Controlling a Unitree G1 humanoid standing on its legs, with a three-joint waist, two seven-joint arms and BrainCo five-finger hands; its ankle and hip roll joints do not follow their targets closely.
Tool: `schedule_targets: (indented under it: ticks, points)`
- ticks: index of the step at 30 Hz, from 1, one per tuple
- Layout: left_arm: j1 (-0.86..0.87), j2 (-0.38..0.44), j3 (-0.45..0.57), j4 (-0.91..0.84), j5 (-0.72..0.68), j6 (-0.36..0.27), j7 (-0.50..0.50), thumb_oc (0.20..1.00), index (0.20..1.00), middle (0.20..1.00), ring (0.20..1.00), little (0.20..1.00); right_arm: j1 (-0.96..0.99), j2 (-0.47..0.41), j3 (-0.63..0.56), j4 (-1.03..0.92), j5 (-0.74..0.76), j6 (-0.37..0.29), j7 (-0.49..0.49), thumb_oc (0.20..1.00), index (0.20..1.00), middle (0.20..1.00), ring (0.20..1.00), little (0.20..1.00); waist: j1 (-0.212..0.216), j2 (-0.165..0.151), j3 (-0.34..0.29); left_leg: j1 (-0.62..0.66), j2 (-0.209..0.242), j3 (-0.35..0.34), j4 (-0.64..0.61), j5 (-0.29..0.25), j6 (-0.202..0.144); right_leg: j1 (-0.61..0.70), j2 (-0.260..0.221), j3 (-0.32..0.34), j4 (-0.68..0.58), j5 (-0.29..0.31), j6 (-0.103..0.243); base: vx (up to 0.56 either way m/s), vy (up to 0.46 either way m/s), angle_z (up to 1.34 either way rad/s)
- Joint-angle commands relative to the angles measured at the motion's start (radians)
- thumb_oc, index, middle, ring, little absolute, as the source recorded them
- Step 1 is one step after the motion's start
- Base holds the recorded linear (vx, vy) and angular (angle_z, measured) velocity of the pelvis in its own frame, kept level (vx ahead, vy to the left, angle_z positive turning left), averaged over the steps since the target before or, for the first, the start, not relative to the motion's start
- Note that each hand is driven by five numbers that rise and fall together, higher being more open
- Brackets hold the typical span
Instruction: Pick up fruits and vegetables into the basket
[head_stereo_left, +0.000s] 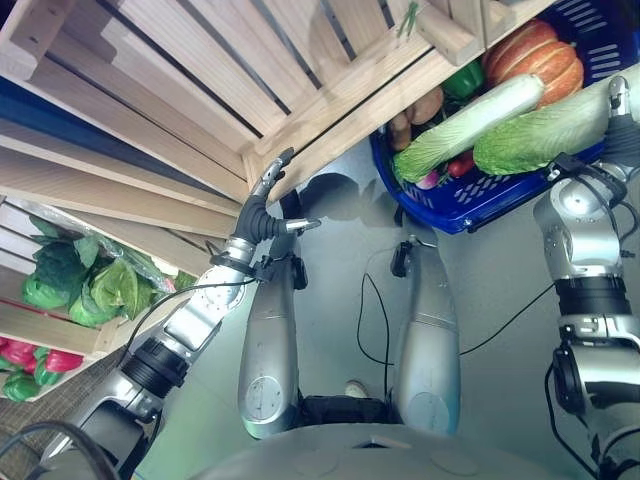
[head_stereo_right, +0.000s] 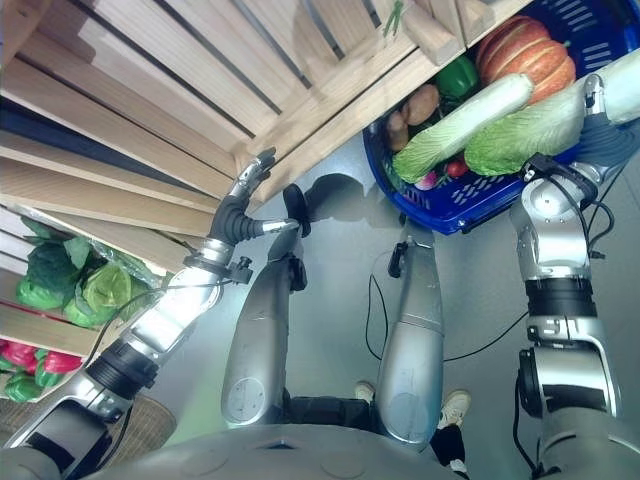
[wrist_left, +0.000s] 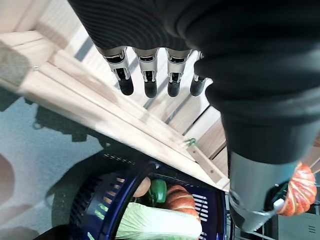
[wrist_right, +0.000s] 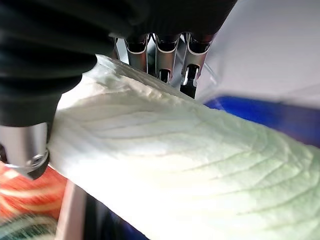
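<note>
A: Head views first. What is in hand?

B: The right hand (head_stereo_left: 622, 98) is at the basket (head_stereo_left: 470, 205), holding a cabbage (head_stereo_left: 545, 130) whose leafy end lies over the load. A second cabbage (head_stereo_left: 468, 125), a pumpkin (head_stereo_left: 535, 55), a green pepper (head_stereo_left: 462, 80) and something red low down are already in there. The basket sits just under the edge of a wooden crate (head_stereo_left: 300, 90).

A: And the left hand?

B: The left hand (head_stereo_right: 243, 205) is raised beside the crate slats, fingers straight and spread, holding nothing. Greens (head_stereo_right: 75, 285) and red peppers (head_stereo_right: 25, 355) lie on the shelf lower left, well apart from the basket.

A: Left wrist view?

B: It confirms this: the fingers (wrist_left: 147, 82) are straight and nothing sits between them and the thumb. Past them the basket (wrist_left: 90, 200) shows with the cabbage (wrist_left: 160, 225) and pumpkin (wrist_left: 180, 197) inside.

A: Right wrist view?

B: The pale ribbed cabbage (wrist_right: 165, 160) fills the palm; fingers (wrist_right: 165, 60) curl behind it and the thumb (wrist_right: 27, 145) presses from the other side. Blue rim (wrist_right: 260, 115) shows beyond.

A: So which step?

B: I judge it the placing step. Next, the right hand should lower the cabbage until it rests on the load, then let go and lift off without catching the crate edge.
</note>
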Motion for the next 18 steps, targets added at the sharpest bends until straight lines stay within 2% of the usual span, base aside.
schedule_targets:
  ticks: [1,3,5,10,11,15,17,18]
  points:
    - [0.002,0.011,-0.052,-0.045,-0.024,-0.043,0.017,1.000,1.000,1.000,1.000,1.000,-0.054,-0.108,0.042,0.085,0.142,-0.072,0.165,0.200,0.200,0.200,0.200,0.200,-0.004,0.083,-0.052,-0.097,-0.001,0.000,0.131,-0.044,0.041,0.007,0.011,-0.026,0.041,-0.010,0.037,0.02,-0.092,0.09]
    - [-0.017,0.014,-0.066,-0.036,-0.018,-0.035,0.016,1.000,1.000,1.000,1.000,1.000,-0.113,-0.113,0.085,0.204,0.177,-0.060,0.224,0.200,0.200,0.200,0.200,0.200,0.012,0.094,-0.052,-0.120,-0.005,-0.009,0.147,-0.045,0.043,-0.018,0.004,-0.031,0.061,-0.014,0.033,0.02,-0.091,0.15]
    - [-0.034,0.018,-0.088,-0.027,-0.014,-0.047,0.018,1.000,1.000,1.000,1.000,1.000,-0.180,-0.117,0.134,0.344,0.246,-0.018,0.284,0.200,0.200,0.200,0.200,0.200,0.031,0.108,-0.052,-0.142,-0.010,-0.018,0.162,-0.047,0.048,-0.040,-0.002,-0.036,0.080,-0.019,0.027,0.02,-0.071,0.13]
    - [-0.059,0.025,-0.113,-0.017,-0.018,-0.053,0.023,1.000,1.000,1.000,1.000,1.000,-0.252,-0.112,0.165,0.534,0.310,-0.004,0.373,0.200,0.200,0.200,0.200,0.200,0.055,0.130,-0.052,-0.169,-0.015,-0.027,0.185,-0.053,0.056,-0.069,-0.013,-0.043,0.116,-0.032,0.020,0.02,-0.037,0.09]
    - [-0.066,0.028,-0.121,-0.016,-0.017,-0.053,0.023,1.000,1.000,1.000,1.000,1.000,-0.265,-0.106,0.162,0.590,0.332,0.021,0.413,0.200,0.200,0.200,0.200,0.200,0.063,0.137,-0.052,-0.178,-0.018,-0.032,0.192,-0.055,0.058,-0.078,-0.017,-0.045,0.128,-0.036,0.019,0.03,-0.030,0.15]
    - [-0.083,0.034,-0.134,-0.017,-0.020,-0.045,0.025,1.000,1.000,1.000,1.000,1.000,-0.295,-0.096,0.171,0.710,0.349,0.080,0.465,0.200,0.200,0.200,0.200,0.200,0.078,0.150,-0.052,-0.203,-0.024,-0.040,0.218,-0.062,0.067,-0.102,-0.025,-0.044,0.159,-0.045,0.013,0.02,-0.021,0.12]
    - [-0.084,0.037,-0.135,-0.021,-0.022,-0.045,0.022,1.000,1.000,1.000,1.000,1.000,-0.298,-0.095,0.173,0.739,0.338,0.088,0.467,0.200,0.200,0.200,0.200,0.200,0.083,0.153,-0.052,-0.211,-0.027,-0.043,0.228,-0.066,0.070,-0.109,-0.028,-0.043,0.169,-0.048,0.011,0.01,-0.012,0.09]
    - [-0.085,0.041,-0.138,-0.026,-0.021,-0.042,0.022,1.000,1.000,1.000,1.000,1.000,-0.300,-0.096,0.173,0.757,0.332,0.111,0.472,0.824,0.824,0.824,0.824,0.824,0.086,0.155,-0.052,-0.217,-0.029,-0.048,0.237,-0.070,0.072,-0.114,-0.030,-0.042,0.177,-0.050,0.010,0.01,-0.006,0.08]
